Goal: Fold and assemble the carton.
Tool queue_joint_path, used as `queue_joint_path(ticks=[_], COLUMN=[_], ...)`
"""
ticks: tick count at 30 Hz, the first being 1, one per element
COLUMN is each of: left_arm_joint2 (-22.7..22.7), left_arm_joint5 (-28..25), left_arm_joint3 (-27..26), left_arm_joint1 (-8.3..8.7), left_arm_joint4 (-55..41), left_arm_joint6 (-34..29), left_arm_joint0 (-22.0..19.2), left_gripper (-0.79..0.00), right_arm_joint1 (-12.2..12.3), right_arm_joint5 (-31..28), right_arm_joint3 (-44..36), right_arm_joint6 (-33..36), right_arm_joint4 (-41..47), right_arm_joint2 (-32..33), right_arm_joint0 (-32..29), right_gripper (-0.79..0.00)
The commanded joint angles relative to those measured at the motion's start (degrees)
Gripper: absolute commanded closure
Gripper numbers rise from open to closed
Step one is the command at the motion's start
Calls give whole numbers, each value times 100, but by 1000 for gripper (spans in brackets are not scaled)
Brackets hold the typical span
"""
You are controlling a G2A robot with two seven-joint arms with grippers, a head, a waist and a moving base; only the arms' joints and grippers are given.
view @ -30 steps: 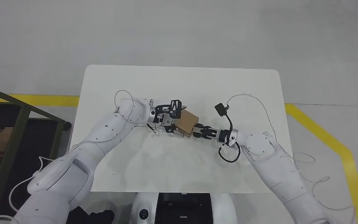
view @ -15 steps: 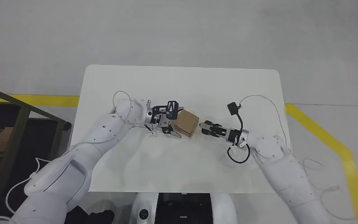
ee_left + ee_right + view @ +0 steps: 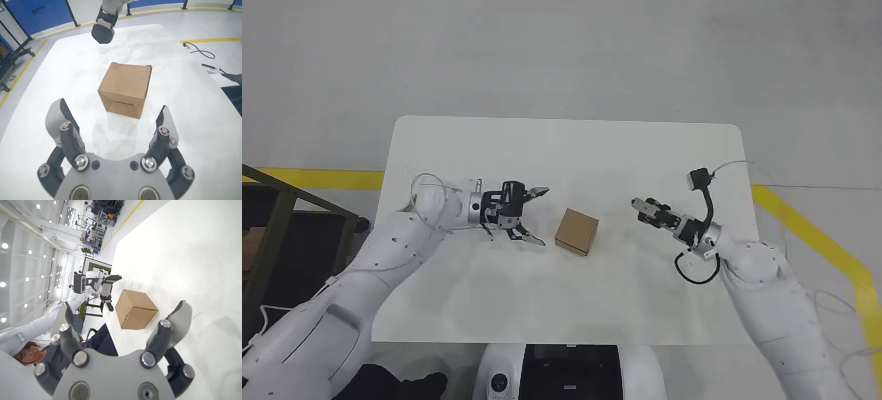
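Top view: the closed brown cardboard carton (image 3: 576,231) sits mid-table on the white table (image 3: 442,140), between the 2 arms and apart from both.
Left wrist view: the left gripper (image 3: 113,103) is spread wide, just short of the carton.
Right wrist view: the right gripper (image 3: 124,303) is likewise wide.

Small brown cube carton (image 3: 124,89): matt cardboard, smooth faces, sharp creases. White desk (image 3: 56,75): smooth, glossy, faintly reflective. Left gripper (image 3: 112,102) fingers (image 3: 53,117): satin grey metal, black rough-textured pads.
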Motion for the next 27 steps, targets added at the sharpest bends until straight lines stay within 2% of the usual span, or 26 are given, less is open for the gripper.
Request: queue_joint_path(ticks=[1, 6, 11, 13, 17, 27], left_arm_joint2=[-175, -652, -1180, -1388, -1692, -2102], left_arm_joint5=[-17, -106, -162, -24, -111, -399], left_arm_joint3=[-147, -412, -528, -481, -514, -660], left_arm_joint1=[122, 380, 541, 565, 590, 631], left_arm_joint4=[-194, -775, -1148, -1348, -1866, -2536], left_arm_joint6=[-17, -107, -463, -882, -1418, -2346], left_arm_joint0=[93, 276, 312, 259, 146, -126], left_gripper=[-785, -785, -785, -785, -785, -785], right_arm_joint1=[1, -5, 3, 18, 68, 145], right_arm_joint5=[-169, -543, -834, -894, -913, -199], right_arm_joint3=[42, 306, 449, 426, 240, -244], right_arm_joint6=[-43, -201, -416, -561, -933, -1581], right_arm_joint4=[13, -43, -221, -373, -705, -1479], right_arm_joint2=[35, 91, 213, 323, 660, 1207], right_arm_joint0=[43, 281, 522, 589, 599, 642], right_gripper=[-785, -785, -785, -785, -785, -785])
